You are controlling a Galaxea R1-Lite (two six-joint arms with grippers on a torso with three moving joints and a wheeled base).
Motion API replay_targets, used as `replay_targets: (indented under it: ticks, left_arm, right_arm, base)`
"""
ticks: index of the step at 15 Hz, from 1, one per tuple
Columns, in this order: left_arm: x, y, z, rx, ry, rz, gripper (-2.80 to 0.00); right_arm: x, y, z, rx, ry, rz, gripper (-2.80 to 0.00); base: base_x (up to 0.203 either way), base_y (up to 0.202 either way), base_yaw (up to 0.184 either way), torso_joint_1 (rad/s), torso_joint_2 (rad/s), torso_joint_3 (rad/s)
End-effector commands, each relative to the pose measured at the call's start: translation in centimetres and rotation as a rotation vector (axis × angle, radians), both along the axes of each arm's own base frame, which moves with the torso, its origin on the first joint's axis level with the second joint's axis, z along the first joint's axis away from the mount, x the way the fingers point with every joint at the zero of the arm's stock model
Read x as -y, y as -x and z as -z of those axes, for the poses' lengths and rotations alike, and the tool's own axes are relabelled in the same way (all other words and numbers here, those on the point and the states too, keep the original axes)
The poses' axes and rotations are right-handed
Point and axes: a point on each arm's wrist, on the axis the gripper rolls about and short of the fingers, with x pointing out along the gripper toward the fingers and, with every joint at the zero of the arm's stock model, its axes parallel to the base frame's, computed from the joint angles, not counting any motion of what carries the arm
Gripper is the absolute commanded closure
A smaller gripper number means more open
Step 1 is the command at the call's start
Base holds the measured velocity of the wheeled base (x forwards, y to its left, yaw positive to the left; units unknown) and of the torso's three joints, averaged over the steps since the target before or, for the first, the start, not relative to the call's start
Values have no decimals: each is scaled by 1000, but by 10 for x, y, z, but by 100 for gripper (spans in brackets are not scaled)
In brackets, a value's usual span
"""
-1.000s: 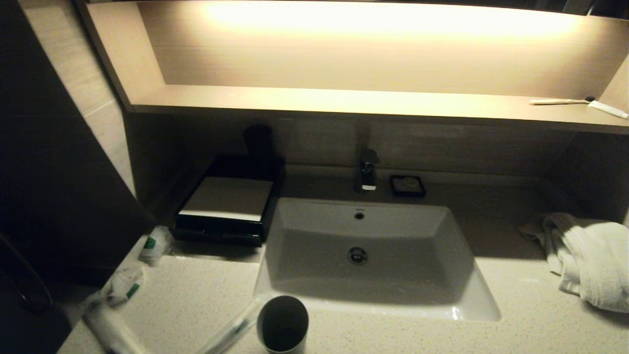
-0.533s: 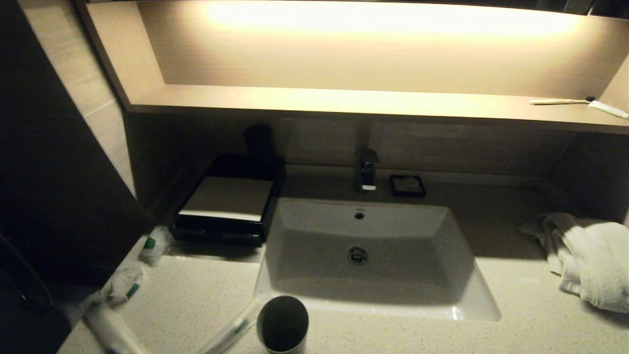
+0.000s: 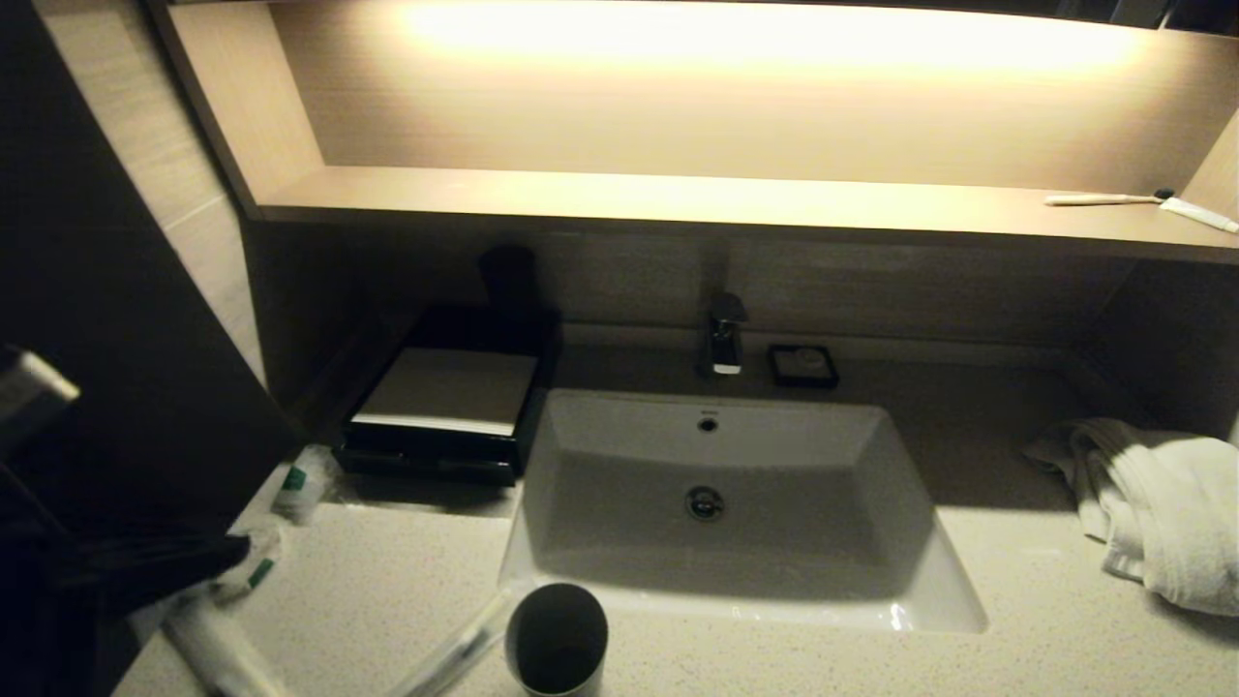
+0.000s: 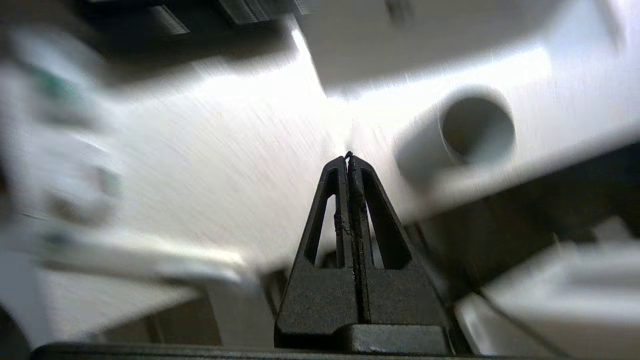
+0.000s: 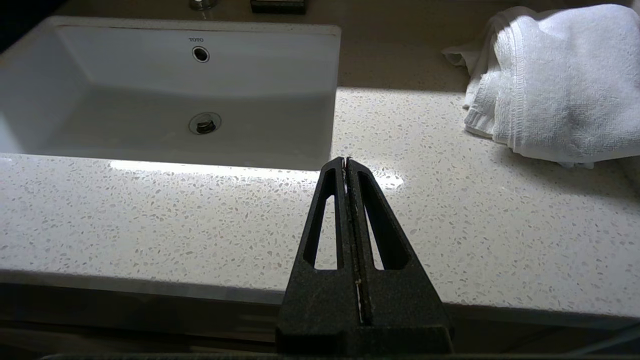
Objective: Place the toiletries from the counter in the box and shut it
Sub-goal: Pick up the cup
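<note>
Several white toiletries with green marks lie on the counter (image 3: 387, 581) at its left end: a sachet (image 3: 302, 481), a second sachet (image 3: 259, 569), a tube (image 3: 218, 651) and a clear-wrapped toothbrush (image 3: 455, 653). The black box (image 3: 445, 402) with its pale top panel stands left of the sink, behind them. My left gripper (image 3: 237, 554) comes in from the left edge, high above the counter and partly hiding the second sachet. In the left wrist view the left gripper (image 4: 348, 156) is shut and empty above the counter, with blurred sachets (image 4: 65, 100) to one side. My right gripper (image 5: 346, 160) is shut and empty at the counter's front edge, right of the sink.
A dark round cup (image 3: 557, 639) stands at the front edge beside the wrapped toothbrush; it also shows in the left wrist view (image 4: 465, 135). The white sink (image 3: 726, 581), a faucet (image 3: 724, 334), a black soap dish (image 3: 802, 365) and a white towel (image 3: 1152, 503) fill the middle and right.
My left arm has come into the head view from the left edge and now reaches high above the counter. Nothing on the counter has moved.
</note>
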Motion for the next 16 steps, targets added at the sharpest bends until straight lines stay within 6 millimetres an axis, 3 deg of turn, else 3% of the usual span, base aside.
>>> replay_targets:
  ticks: [1, 3, 6, 16]
  left_arm:
    - [16, -25, 12, -135, -38, 84, 0]
    - [30, -36, 16, -160, -106, 95, 0]
    - [59, -52, 3, -188, -133, 58, 0]
    - [120, -65, 0, -430, -206, 13, 0]
  right_arm:
    - [0, 0, 0, -1, 0, 0, 0]
    - [0, 0, 0, -1, 0, 0, 0]
    - [0, 0, 0, -1, 0, 0, 0]
    - [0, 0, 0, -1, 0, 0, 0]
  base:
    - [0, 0, 0, 0, 0, 0]
    - [0, 0, 0, 0, 0, 0]
    - [0, 0, 0, 0, 0, 0]
    - [0, 0, 0, 0, 0, 0]
